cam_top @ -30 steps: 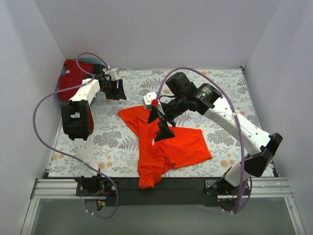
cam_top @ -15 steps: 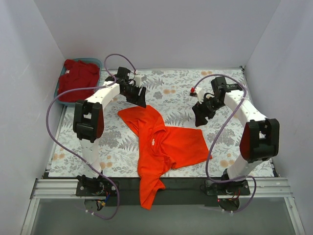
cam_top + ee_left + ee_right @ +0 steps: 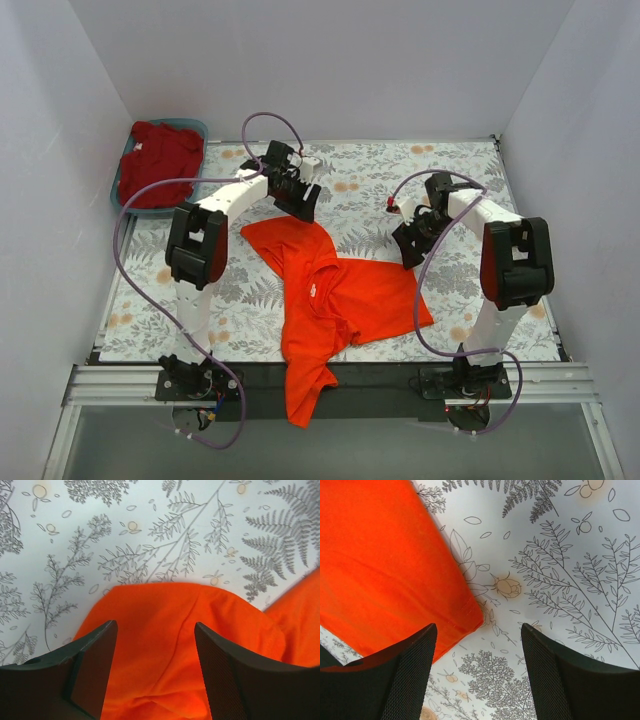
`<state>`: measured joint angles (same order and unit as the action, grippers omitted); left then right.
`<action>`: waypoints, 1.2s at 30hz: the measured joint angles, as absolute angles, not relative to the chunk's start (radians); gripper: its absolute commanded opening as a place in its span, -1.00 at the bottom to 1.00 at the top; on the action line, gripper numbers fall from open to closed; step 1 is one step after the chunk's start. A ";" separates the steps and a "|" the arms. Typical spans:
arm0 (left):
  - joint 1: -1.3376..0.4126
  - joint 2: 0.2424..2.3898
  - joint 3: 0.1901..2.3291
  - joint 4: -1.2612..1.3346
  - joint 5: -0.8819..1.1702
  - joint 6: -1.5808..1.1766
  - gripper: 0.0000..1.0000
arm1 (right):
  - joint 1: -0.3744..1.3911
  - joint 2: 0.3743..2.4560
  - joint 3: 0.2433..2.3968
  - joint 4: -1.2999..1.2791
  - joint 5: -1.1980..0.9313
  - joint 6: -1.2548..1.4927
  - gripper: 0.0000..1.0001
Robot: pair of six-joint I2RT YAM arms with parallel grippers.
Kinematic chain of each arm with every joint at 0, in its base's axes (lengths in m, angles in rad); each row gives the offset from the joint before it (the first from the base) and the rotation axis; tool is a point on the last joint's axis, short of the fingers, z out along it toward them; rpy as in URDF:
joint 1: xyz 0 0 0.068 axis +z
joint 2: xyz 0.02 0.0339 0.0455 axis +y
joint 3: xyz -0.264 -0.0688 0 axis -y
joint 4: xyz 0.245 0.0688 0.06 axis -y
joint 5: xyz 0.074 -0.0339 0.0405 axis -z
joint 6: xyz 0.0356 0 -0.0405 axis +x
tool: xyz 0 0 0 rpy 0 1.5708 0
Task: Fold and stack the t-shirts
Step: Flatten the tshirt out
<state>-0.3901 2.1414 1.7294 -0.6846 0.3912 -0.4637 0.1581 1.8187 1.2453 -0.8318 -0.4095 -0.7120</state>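
Observation:
A bright orange-red t-shirt (image 3: 335, 295) lies rumpled in the middle of the table, one end hanging over the near edge. A darker crimson t-shirt (image 3: 157, 160) sits bunched in the blue bin at the far left. My left gripper (image 3: 303, 205) is open and empty, just above the orange shirt's far corner; that cloth (image 3: 165, 645) shows between its fingers (image 3: 97, 665). My right gripper (image 3: 408, 245) is open and empty at the shirt's far right corner (image 3: 465, 615), with that corner and some bare table between its fingers (image 3: 555, 680).
The blue bin (image 3: 190, 128) stands at the far left corner. The table (image 3: 470, 190) has a floral leaf-print cover and is walled by white panels on three sides. A black rail (image 3: 400, 378) runs along the near edge.
My left gripper has swung right from beside the bin to the orange shirt's far corner. My right gripper has come down from above the shirt's middle and moved right to its far right corner.

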 measured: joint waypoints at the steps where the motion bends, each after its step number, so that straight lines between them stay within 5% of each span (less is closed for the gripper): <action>1: -0.389 2.154 1.738 -0.679 0.384 -0.460 0.25 | 0.158 1.826 1.245 -0.826 -0.406 -0.712 0.51; 8: -0.396 2.212 1.752 -0.665 0.347 -0.429 0.19 | 0.164 1.860 1.240 -0.760 -0.387 -0.711 0.51; 16: -0.409 2.238 1.761 -0.654 0.323 -0.415 -0.20 | 0.198 1.845 1.205 -0.722 -0.402 -0.729 0.04; 18: -0.409 2.238 1.761 -0.654 0.322 -0.413 -0.48 | 0.210 1.834 1.184 -0.723 -0.424 -0.740 -0.20; 20: -0.409 2.239 1.763 -0.657 0.322 -0.413 -1.00 | 0.223 1.826 1.166 -0.732 -0.446 -0.749 -0.97; 29: -0.388 2.214 1.810 -0.636 0.397 -0.441 -1.00 | 0.138 1.823 1.229 -0.833 -0.456 -0.778 -0.97; 36: -0.171 1.716 1.448 -0.607 0.638 -0.363 -1.00 | 0.124 1.454 1.142 -0.948 -0.448 -0.922 -0.97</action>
